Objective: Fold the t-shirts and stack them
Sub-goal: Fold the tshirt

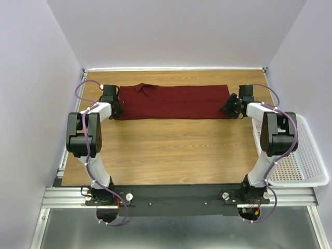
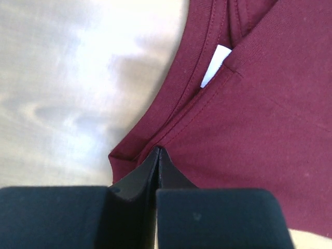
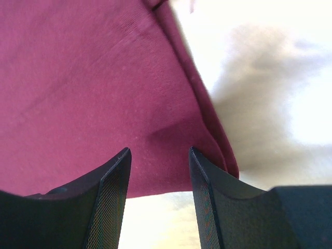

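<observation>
The maroon t-shirt (image 1: 174, 101) lies folded into a long band across the far part of the wooden table (image 1: 171, 150). My left gripper (image 1: 115, 106) is at its left end, by the collar. In the left wrist view the jaws (image 2: 158, 150) are shut, with their tips pinching the cloth (image 2: 259, 129) where the seams converge; a white label (image 2: 215, 65) shows inside the collar. My right gripper (image 1: 228, 107) is at the shirt's right end. In the right wrist view it (image 3: 160, 151) is open, with the shirt's edge lying between the fingers and its corner by the right finger.
A white mesh basket (image 1: 306, 155) stands off the table's right edge beside the right arm. Lavender walls close in the left, back and right sides. The aluminium rail (image 1: 176, 197) with the arm bases runs along the near edge.
</observation>
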Controlling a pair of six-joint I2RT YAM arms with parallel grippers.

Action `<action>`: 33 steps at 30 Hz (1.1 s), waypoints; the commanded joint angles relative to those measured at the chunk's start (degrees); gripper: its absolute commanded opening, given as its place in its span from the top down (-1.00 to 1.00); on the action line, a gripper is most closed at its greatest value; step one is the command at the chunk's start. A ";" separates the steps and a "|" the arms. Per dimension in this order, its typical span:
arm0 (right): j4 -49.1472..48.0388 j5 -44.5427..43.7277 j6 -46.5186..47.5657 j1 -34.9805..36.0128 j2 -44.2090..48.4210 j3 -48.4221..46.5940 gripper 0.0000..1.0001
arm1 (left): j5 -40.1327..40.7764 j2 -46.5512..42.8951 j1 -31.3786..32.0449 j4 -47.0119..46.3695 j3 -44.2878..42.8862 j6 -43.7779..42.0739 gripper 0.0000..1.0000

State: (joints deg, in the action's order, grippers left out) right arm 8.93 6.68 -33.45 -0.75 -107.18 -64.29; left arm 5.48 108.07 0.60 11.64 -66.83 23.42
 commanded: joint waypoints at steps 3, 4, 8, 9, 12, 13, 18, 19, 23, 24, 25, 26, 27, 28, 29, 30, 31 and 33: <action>4.60 -4.04 -1.88 -3.46 4.25 8.83 -0.12 | -3.27 -8.11 -3.24 4.80 15.55 -0.13 0.85; 5.22 -4.56 -1.53 -3.55 4.95 9.36 -0.12 | -3.89 -9.88 -3.59 4.88 17.41 0.05 0.85; 9.08 -5.62 1.02 -3.55 9.87 10.15 -0.12 | -7.23 -20.51 -4.03 4.97 24.72 1.27 0.84; 9.52 -5.10 1.46 -3.55 10.84 9.98 -0.12 | -7.84 -22.97 -4.03 5.32 25.77 2.06 0.82; 10.14 -0.63 3.48 -3.11 15.06 7.44 -0.12 | -8.81 -34.72 -4.03 6.38 26.93 3.55 0.57; 10.06 2.95 4.79 -2.33 16.20 5.43 -0.12 | -8.99 -36.95 -4.03 6.55 26.58 3.82 0.48; 8.31 11.41 7.61 4.61 15.69 -2.23 -0.12 | -13.11 -43.91 -4.03 2.17 23.51 6.55 -0.02; 7.51 12.99 7.44 7.06 14.72 -3.46 -0.12 | -13.90 -43.39 -3.94 0.85 23.15 7.33 -0.05; 1.19 19.15 6.38 13.57 6.66 -8.82 -0.02 | -20.22 -36.19 -3.94 -6.52 21.65 8.57 -0.04; 0.40 20.12 6.29 15.67 4.89 -11.79 0.02 | -20.94 -32.70 -4.03 -7.93 21.04 8.75 -0.03; -0.22 21.17 6.29 16.57 3.30 -13.21 0.04 | -21.29 -31.01 -3.94 -8.82 20.51 9.01 -0.01; -2.14 22.40 6.03 17.53 1.46 -14.62 0.06 | -22.25 -29.43 -4.03 -10.48 19.90 9.19 0.00; -3.29 22.68 5.94 18.32 -1.69 -15.68 0.06 | -22.61 -27.84 -3.94 -11.19 19.28 9.10 0.00; -5.22 23.37 5.77 19.72 -3.63 -17.95 0.08 | -22.61 -25.13 -3.94 -11.37 17.89 9.01 0.00; -5.76 23.38 5.59 20.26 -5.57 -19.37 0.09 | -22.61 -23.88 -3.94 -12.68 17.18 9.01 0.01; -6.20 24.86 5.24 20.79 -9.59 -20.86 0.11 | -22.96 -21.35 -4.03 -12.95 16.47 8.66 0.01; -7.16 25.57 4.72 21.75 -11.63 -24.27 0.12 | -23.14 -20.11 -3.94 -13.04 14.90 8.57 0.01; -8.05 27.06 4.36 22.81 -15.59 -27.71 0.14 | -23.75 -16.60 -3.94 -13.39 13.66 8.66 0.01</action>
State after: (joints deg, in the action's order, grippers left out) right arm 4.97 28.29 -28.27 20.43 -116.88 -86.35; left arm -15.00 87.77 -3.05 2.33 -49.65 31.64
